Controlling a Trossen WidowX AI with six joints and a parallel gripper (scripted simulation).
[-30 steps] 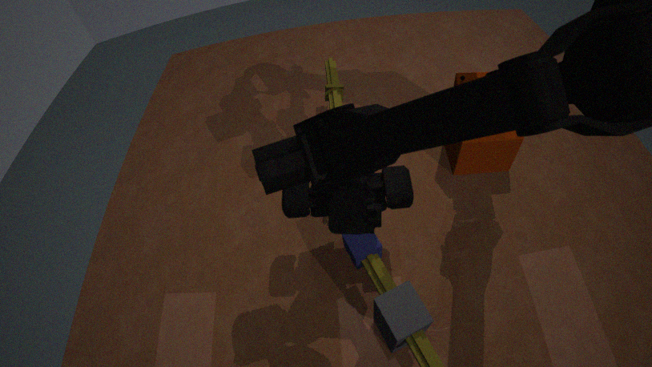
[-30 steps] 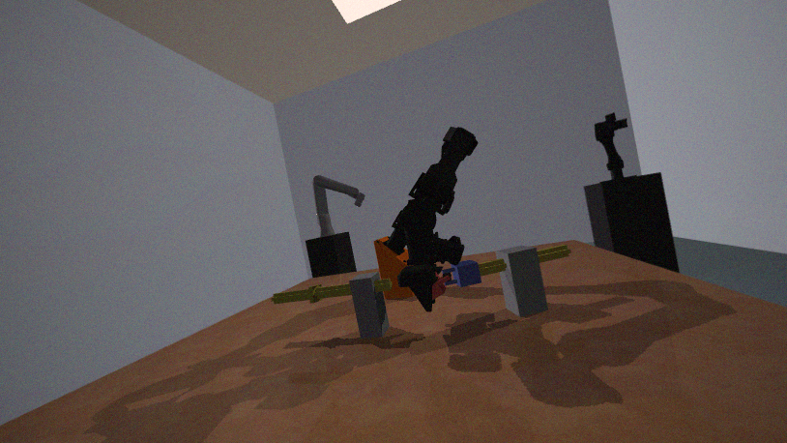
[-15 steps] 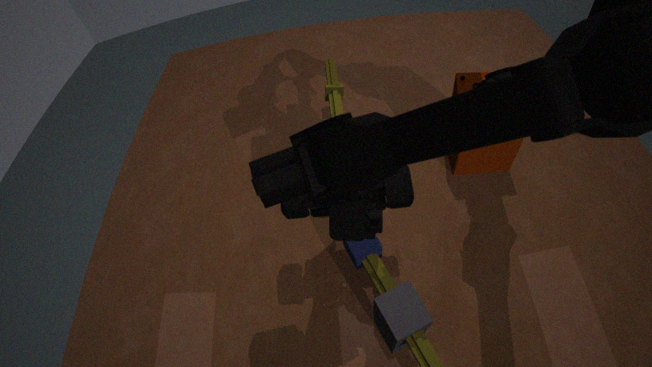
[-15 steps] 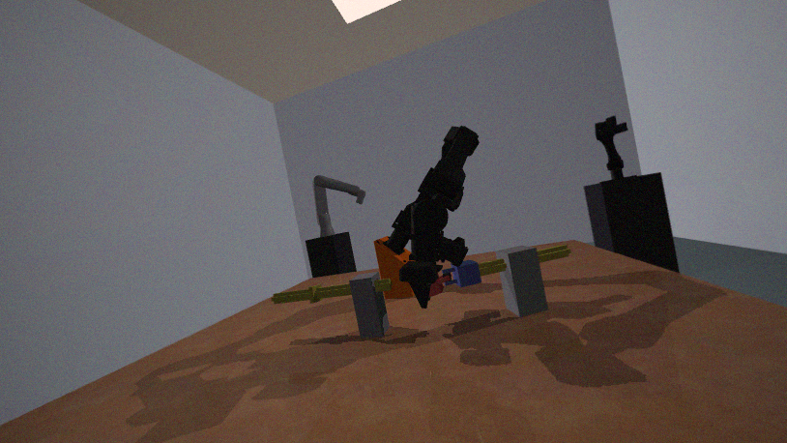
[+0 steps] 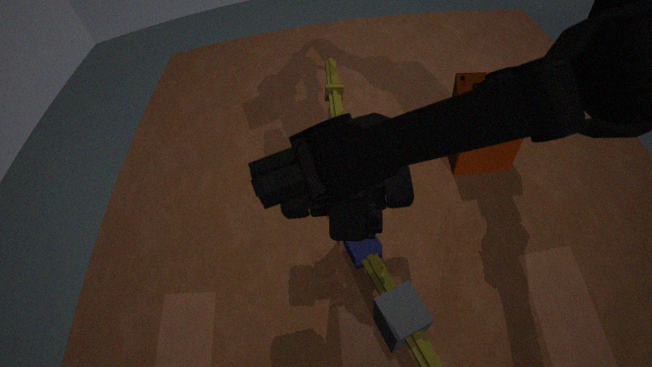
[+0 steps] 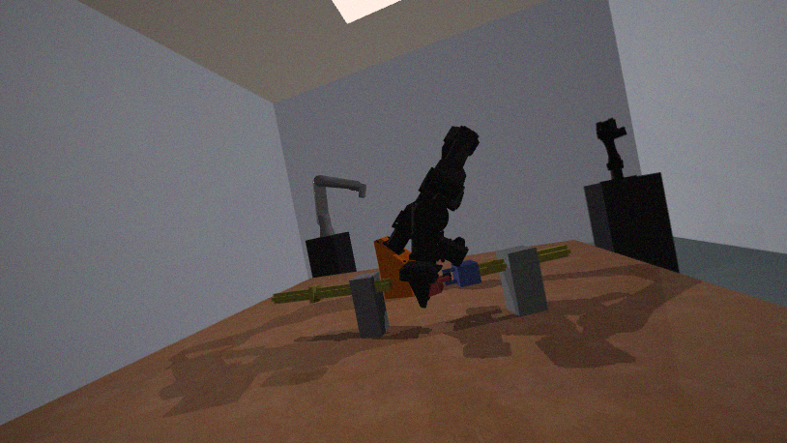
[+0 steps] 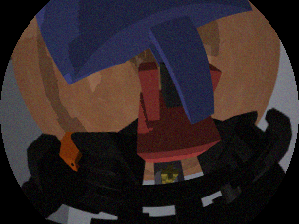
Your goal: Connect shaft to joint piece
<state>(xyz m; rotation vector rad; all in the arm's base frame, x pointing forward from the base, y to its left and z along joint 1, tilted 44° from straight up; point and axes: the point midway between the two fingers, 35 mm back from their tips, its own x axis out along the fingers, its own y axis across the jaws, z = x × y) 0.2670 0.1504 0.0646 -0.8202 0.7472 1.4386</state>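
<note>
The tool [image 6: 424, 297] is clamped on the red joint piece [image 7: 172, 135], right beside the blue yoke [image 5: 363, 250]. Two yellow shafts [image 5: 382, 277] run through two gray blocks [image 5: 402, 315], toward 12 and 5 o'clock in the top view. One orange block [image 5: 488, 159] sits at 3 o'clock. The brown tabletop [image 5: 182, 227] spreads wide toward 9 o'clock. The black arm [image 5: 478, 118] leans down from 2 o'clock.

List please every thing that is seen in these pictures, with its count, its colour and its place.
Shafts: two, yellow-green, meeting at an angle mid-table.
Blocks: two, grey, one on each shaft.
Blue joint part: one, on the end of the near shaft.
Red joint piece: one, beside the blue part, in the claw.
Orange block: one, under the arm.
Table: one, brown.
Black stands: two, beyond the table.
Arms: three, two black and one grey.
Claw: one, black, shut on the red joint piece.
</note>
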